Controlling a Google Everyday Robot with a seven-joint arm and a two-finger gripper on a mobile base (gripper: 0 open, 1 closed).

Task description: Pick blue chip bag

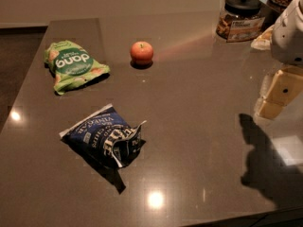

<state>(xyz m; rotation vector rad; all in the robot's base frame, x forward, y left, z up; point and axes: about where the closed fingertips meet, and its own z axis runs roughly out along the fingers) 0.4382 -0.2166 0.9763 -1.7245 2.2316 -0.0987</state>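
Observation:
The blue chip bag (105, 136) lies crumpled on the dark table at the front left, navy foil with white lettering and white edges. My gripper (278, 96) hangs above the table at the right edge of the view, below the white arm housing (289, 30). It is far to the right of the blue bag and holds nothing that I can see. Its shadow falls on the table at the front right.
A light green "dang" bag (73, 65) lies at the back left. A red apple (142, 52) stands behind the middle. A glass jar with a black lid (240, 17) stands at the back right. The table's front edge (222, 219) runs along the bottom right.

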